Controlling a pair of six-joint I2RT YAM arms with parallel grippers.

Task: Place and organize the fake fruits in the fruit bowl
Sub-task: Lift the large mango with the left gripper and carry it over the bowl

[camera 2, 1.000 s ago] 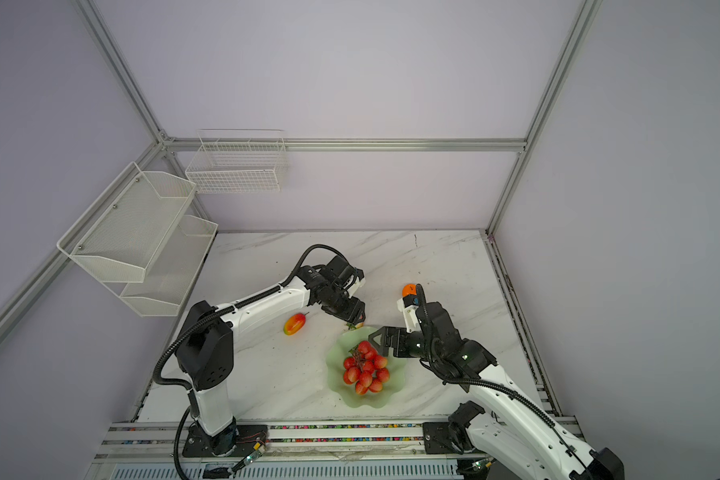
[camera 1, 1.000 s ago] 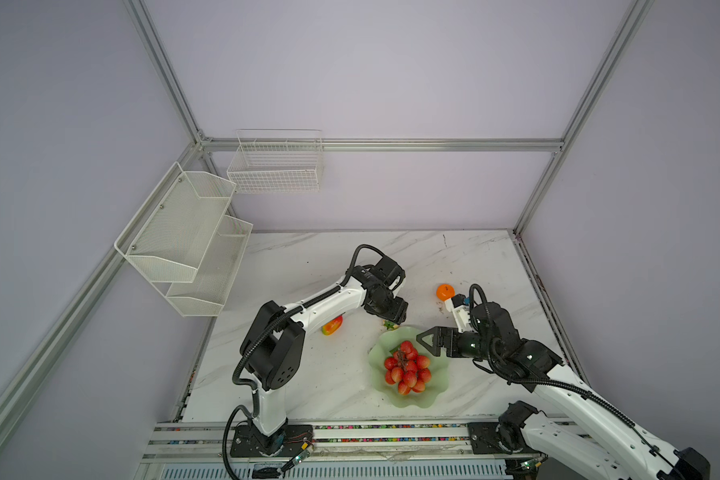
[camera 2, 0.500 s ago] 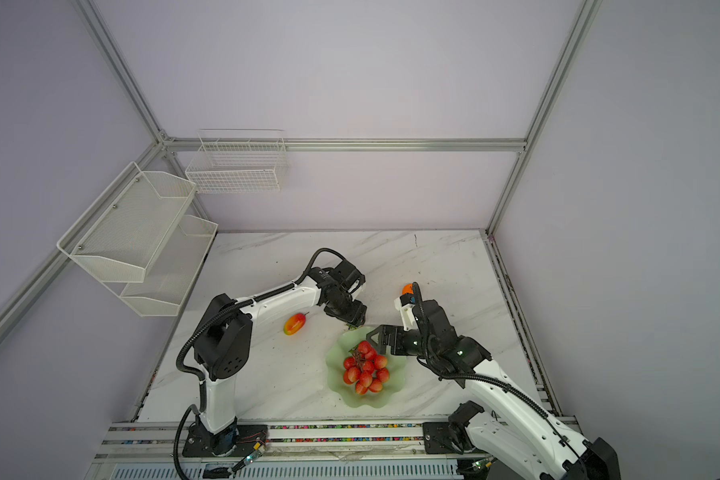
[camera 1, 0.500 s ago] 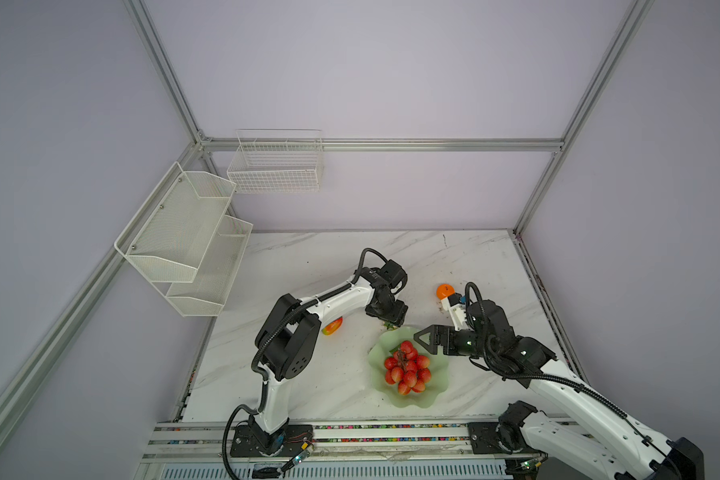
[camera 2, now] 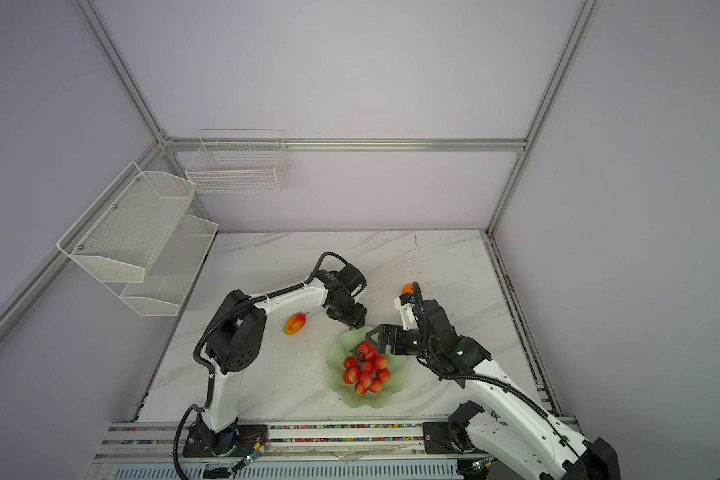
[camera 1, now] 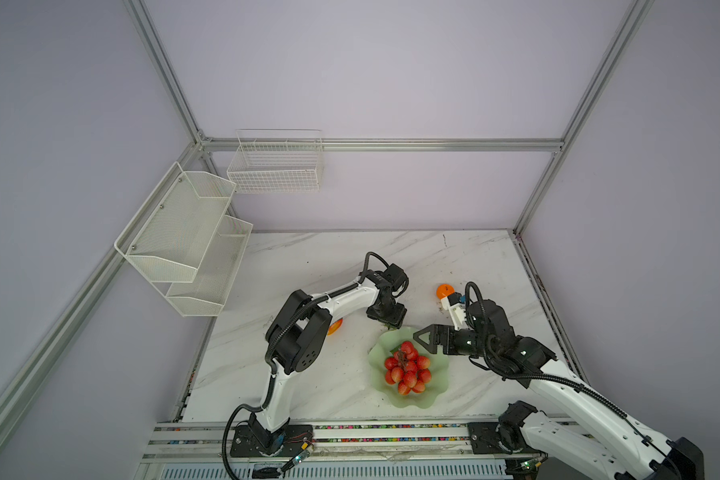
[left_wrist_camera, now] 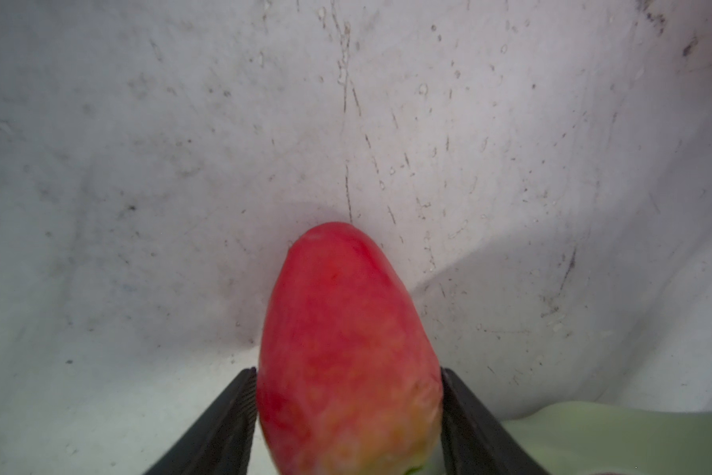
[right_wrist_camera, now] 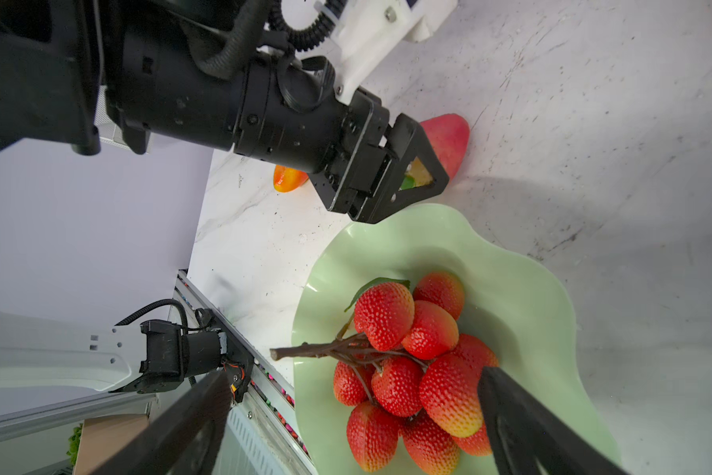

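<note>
The left arm (camera 1: 341, 297) reached from its base at the front edge across the worktop (camera 1: 329, 257). Its elbow was folded high and its wrist bent steeply downward just beyond the far rim of the fruit bowl (camera 1: 437, 388). The left fingers (left_wrist_camera: 222, 423) pressed against both sides of a large fruit (left_wrist_camera: 346, 337), clamped on it near its wider end. The fruit was smooth and red-pink, fading to yellow with a speck of green near the fingers. Its narrow tip pointed at the worktop, close to it or touching; I could not tell which. It sat outside the bowl, just beside the rim.

The right arm (camera 1: 557, 382) came in from the front right with its wrist roughly level and pointing toward the left arm. The right fingers (right_wrist_camera: 522, 427) stood wide apart and held nothing, hovering over the bowl's far right side above the red bunch (right_wrist_camera: 428, 370).

The bowl was pale green and glossy with a wavy rim. The bunch lay in its middle, pebbled red fruits on a brown stem, with one green leaf at the top. The mango (camera 2: 295, 324) lay on the worktop beside the left forearm, well apart from the bowl. The orange (camera 1: 445, 289) sat on the worktop beyond the right wrist.
</note>
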